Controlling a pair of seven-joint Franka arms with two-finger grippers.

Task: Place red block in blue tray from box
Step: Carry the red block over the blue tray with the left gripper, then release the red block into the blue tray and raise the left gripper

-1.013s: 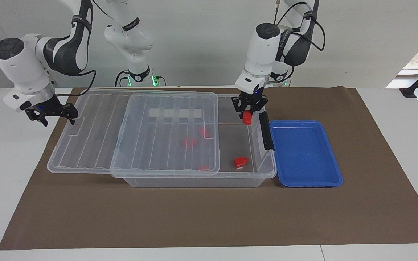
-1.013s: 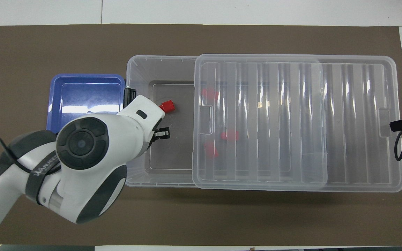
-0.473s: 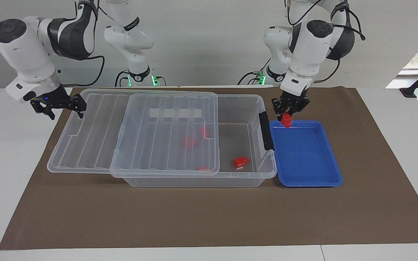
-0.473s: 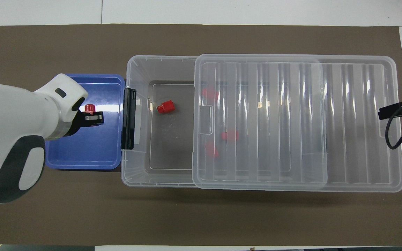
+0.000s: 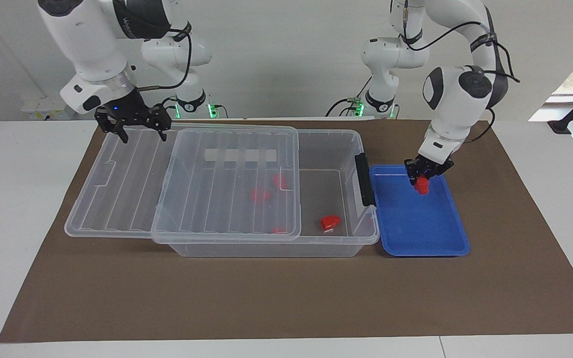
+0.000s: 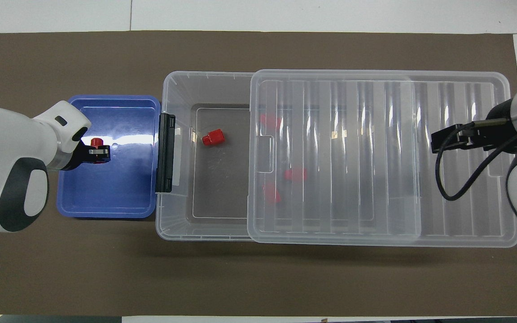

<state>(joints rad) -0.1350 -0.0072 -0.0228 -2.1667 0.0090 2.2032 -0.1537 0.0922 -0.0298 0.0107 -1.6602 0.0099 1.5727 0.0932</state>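
One small bright-red block hung over the blue tray, pinched in the left gripper; right gripper, fingers spread wide, hovered over the box's slid-aside lid; other red blocks lay inside.

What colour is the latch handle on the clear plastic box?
Black latch handle on the clear plastic box; clearest in the overhead view.

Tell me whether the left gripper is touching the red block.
Touching: the facing view shows the left gripper shut on the red block, which sticks out below its fingertips over the blue tray.
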